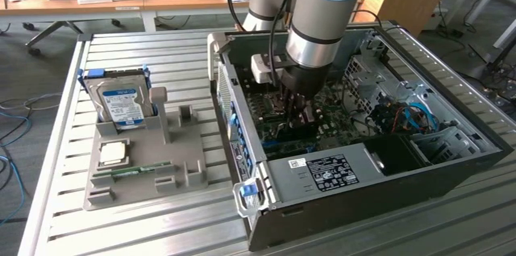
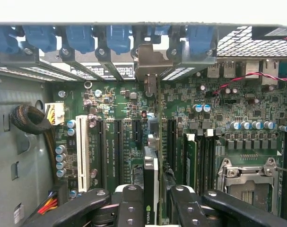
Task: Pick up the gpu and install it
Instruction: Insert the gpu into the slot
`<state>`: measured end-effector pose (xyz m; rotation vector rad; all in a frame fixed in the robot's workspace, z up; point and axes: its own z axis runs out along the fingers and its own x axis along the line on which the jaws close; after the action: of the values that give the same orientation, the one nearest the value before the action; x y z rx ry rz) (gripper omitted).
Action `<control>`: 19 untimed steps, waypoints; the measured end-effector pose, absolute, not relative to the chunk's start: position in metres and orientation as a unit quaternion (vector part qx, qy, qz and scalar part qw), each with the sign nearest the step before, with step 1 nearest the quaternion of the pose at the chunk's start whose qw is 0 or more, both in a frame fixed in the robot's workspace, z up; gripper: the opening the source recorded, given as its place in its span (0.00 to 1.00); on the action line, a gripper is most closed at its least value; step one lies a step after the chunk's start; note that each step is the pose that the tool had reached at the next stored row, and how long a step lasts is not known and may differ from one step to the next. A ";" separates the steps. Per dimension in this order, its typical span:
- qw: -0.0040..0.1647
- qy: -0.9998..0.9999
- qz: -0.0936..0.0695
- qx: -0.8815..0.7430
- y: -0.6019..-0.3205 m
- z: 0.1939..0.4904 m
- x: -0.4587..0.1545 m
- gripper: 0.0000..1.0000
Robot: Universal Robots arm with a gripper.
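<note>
The gripper (image 2: 150, 208) sits closest to the wrist camera, its black fingers (image 2: 129, 208) clamped on either side of the gpu (image 2: 152, 184), which stands edge-on between them. The card's silver bracket (image 2: 152, 61) reaches the rear slot openings of the case (image 1: 339, 208), under the row of blue latches (image 2: 119, 38). Below the card lies the motherboard (image 2: 228, 109); the white slot (image 2: 82, 151) is off to one side of the card and the RAM (image 2: 191, 161) just beside it on the other.

In the exterior view the arm (image 1: 318, 20) reaches down into the open case. Outside the case, on the exterior view's left, a tray (image 1: 145, 165) holds the drive (image 1: 121, 102).

The pick looks finished and the install is in hand: the card is low over the board, though whether its edge has entered a slot I cannot tell. Seating it calls for a straight, square push with the bracket kept in its opening.
</note>
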<state>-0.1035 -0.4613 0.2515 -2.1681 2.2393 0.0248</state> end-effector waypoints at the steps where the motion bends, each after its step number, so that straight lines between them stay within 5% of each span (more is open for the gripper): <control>1: 0.012 0.718 0.008 -0.695 -0.461 0.251 -0.103 0.26; 9: 0.013 0.719 0.008 -0.695 -0.461 0.251 -0.104 0.27; 15: 0.013 0.719 0.008 -0.695 -0.461 0.251 -0.104 0.56; 19: 0.012 0.719 0.008 -0.695 -0.461 0.251 -0.104 0.63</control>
<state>-0.1037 -0.4612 0.2514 -2.1672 2.2397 0.0249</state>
